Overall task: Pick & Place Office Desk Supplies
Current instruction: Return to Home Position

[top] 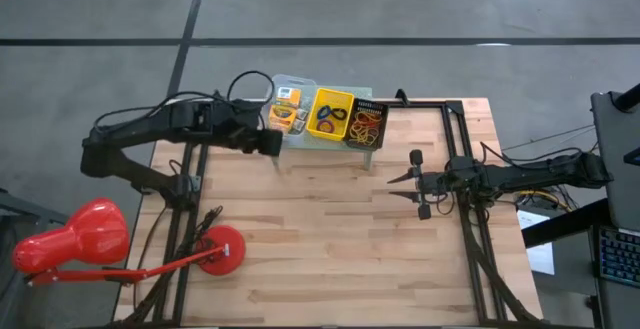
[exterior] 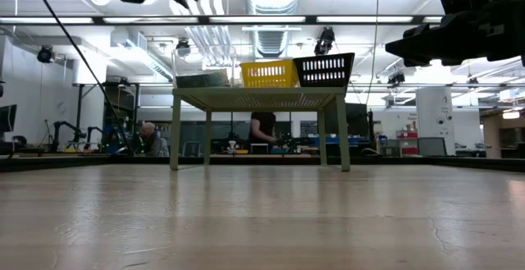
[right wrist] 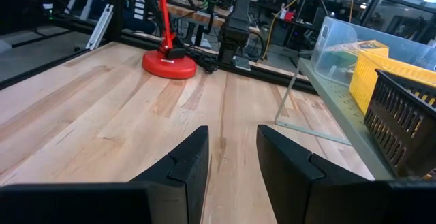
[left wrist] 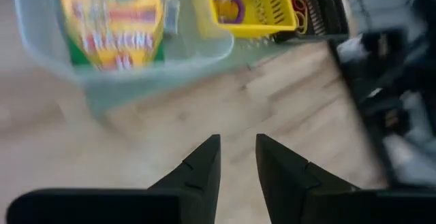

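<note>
A mint-green stand (top: 300, 141) at the table's far middle carries three containers. A clear bin (top: 288, 109) holds printed yellow-orange boxes (left wrist: 116, 26). A yellow basket (top: 332, 114) holds dark ring rolls, and a black basket (top: 367, 124) holds red and orange rubber bands. My left gripper (left wrist: 238, 141) hovers high over the table just left of the stand's left end (top: 270, 142). It points down at a slant, open by a narrow gap with nothing between its fingers. My right gripper (right wrist: 231, 134) waits at the table's right (top: 393, 187), level, open and empty.
A red desk lamp lies at the near left, its head (top: 70, 241) off the table's edge and its round base (top: 222, 249) on the wood. The black frame rails (top: 462, 169) run along both sides. Bare wood (top: 320, 239) spreads in front of the stand.
</note>
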